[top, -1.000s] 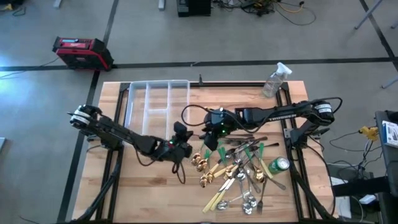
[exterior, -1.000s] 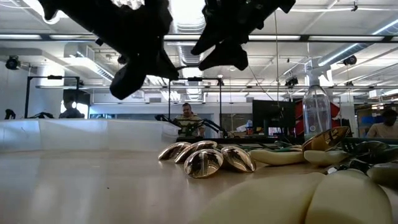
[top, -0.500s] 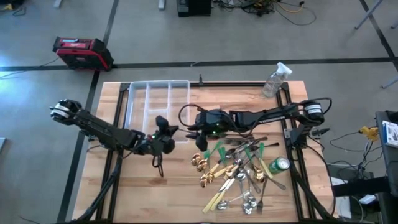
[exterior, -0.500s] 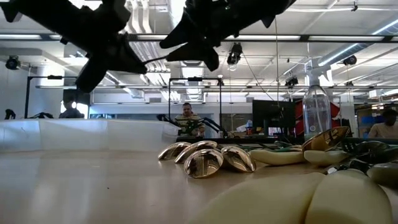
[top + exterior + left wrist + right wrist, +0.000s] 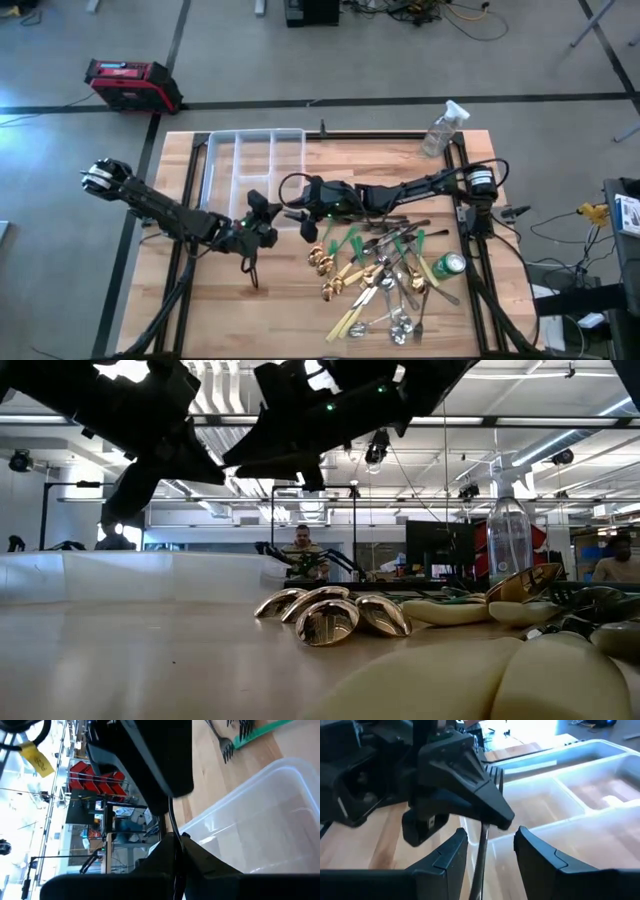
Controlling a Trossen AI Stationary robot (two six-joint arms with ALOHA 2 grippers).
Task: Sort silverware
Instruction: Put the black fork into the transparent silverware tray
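Silverware (image 5: 380,275): a mixed heap of gold spoons (image 5: 330,615), silver spoons, and green- and cream-handled pieces. It lies at 4 o'clock on the table (image 5: 220,320), still unsorted.
Piece in hand: one dark fork (image 5: 481,845), held in the air between my two claws, just off the tray's 5 o'clock corner.
Left claw (image 5: 262,228): clamped tight. In the right wrist view it seems to pinch the fork just below the tines.
Right claw (image 5: 298,208): at 3 o'clock of the left claw. Its fingers straddle the fork's handle with a gap on either side, so it has no grip yet.
Change: within the last second both claws have travelled from the heap's edge toward 9 o'clock, and my right fingers have narrowed around the handle.
Meaning: I judge this a mid-air handover, or a re-grip, made before the fork goes into a compartment. The drop itself is not yet done.
Tray (image 5: 215,160): clear plastic with long compartments, at 11 o'clock on the table.
Surface: pale wood planks. A spray bottle (image 5: 443,128) stands at the 1 o'clock corner and a green can (image 5: 447,264) lies beside the heap.
Room: grey floor with a red case (image 5: 132,82) at 10 o'clock. A person (image 5: 303,550) sits far behind the table.
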